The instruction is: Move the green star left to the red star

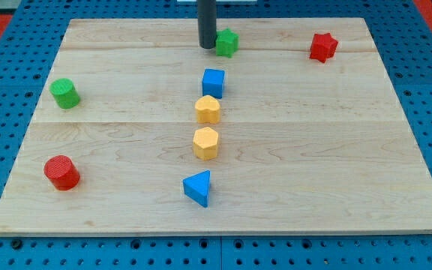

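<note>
The green star [227, 43] sits near the view's top, just right of centre, on the wooden board [336, 150]. The red star [323, 46] lies further to the view's right, near the top right corner, about a hand's width from the green star. My tip [207, 46] stands at the green star's left side, touching or almost touching it. The dark rod rises from there out of the view's top.
A blue cube [213, 82], a yellow heart-shaped block, a yellow hexagonal block [208, 109] [206, 142] and a blue triangle [198, 187] form a column down the middle. A green cylinder [65, 93] and a red cylinder [61, 172] stand at the view's left.
</note>
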Controlling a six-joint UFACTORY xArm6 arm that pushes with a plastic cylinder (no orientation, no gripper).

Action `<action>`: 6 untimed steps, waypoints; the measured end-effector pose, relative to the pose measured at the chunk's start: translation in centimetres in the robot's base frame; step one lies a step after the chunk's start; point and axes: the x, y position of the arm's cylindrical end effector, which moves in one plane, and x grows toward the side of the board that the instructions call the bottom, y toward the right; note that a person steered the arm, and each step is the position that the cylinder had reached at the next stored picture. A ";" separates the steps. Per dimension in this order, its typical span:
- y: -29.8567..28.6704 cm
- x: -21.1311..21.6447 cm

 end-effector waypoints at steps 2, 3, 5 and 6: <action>2.0 -0.8; 2.6 -0.8; 4.0 -0.7; 5.5 0.4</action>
